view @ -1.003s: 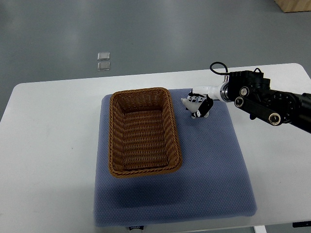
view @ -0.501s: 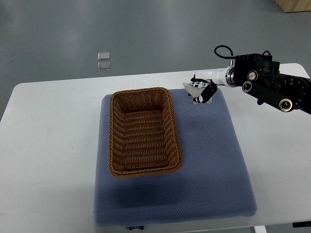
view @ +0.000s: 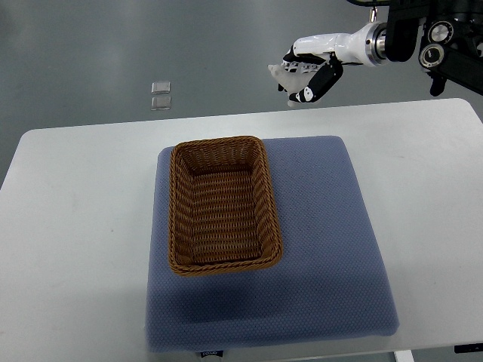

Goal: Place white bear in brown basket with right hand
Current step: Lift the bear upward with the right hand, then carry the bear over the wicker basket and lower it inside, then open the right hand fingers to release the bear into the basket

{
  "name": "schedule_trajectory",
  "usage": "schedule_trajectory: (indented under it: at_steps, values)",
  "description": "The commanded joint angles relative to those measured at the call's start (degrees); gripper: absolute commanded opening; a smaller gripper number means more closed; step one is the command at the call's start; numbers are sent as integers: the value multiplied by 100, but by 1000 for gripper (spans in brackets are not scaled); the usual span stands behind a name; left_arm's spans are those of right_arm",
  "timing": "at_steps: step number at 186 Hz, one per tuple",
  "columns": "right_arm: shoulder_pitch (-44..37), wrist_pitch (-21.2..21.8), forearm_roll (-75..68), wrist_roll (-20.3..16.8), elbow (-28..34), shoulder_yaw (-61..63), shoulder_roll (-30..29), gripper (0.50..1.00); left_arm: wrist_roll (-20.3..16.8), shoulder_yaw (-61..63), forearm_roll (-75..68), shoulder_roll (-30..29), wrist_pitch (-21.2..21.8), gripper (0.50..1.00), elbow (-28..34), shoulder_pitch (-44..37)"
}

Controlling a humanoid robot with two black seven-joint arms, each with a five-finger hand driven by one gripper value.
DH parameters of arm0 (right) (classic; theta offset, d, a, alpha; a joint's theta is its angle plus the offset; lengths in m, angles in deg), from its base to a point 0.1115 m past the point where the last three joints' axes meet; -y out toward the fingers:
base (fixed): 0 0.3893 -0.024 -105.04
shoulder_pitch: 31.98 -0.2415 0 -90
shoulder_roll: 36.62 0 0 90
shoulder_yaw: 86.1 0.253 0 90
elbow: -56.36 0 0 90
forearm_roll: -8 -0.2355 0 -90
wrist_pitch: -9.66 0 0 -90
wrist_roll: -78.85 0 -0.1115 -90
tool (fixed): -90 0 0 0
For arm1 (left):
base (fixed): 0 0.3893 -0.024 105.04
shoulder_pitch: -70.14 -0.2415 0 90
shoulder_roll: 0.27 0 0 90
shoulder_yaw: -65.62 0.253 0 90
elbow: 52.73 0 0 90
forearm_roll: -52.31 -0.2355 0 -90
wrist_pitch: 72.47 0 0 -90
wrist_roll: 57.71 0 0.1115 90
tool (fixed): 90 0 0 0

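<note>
The brown basket (view: pixel 224 204) stands open-topped on the left of the blue mat (view: pixel 302 256). The mat's right half lies bare.

No legible text, brand, number or sign appears anywhere in the frame. A small dark tag (view: pixel 212 353) at the bottom edge of the blue mat (view: pixel 332 249), lower centre, carries light marks too small to read.

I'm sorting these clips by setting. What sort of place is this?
Probably a robotics lab or test room: a plain white table on a bare grey floor, with only a blue mat and brown basket laid out for the right hand.
</note>
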State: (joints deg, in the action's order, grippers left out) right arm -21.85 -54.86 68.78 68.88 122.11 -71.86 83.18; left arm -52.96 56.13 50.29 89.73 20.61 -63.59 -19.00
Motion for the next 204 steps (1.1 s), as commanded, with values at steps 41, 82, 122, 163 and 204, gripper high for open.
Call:
schedule_trajectory:
  at_steps: [41,82,122,163,204]
  values:
    - [42,-211,-110,161,0,-35,-862,500,0,0,9,0,0,1000,6,1]
    - [121,-694,-92,179,-360,-580,-1784,500,0,-8,9,0,0,1000,14,1]
    - [411,-861,-22,179,-967,-765,-2628,500,0,-8,9,0,0,1000,15,1]
    - [754,-1002,13,179,-1415,-791,-2980,500,0,-17,9,0,0,1000,15,1]
    - [964,-993,365,232,-1697,-958,-2980,500,0,-8,9,0,0,1000,15,1]
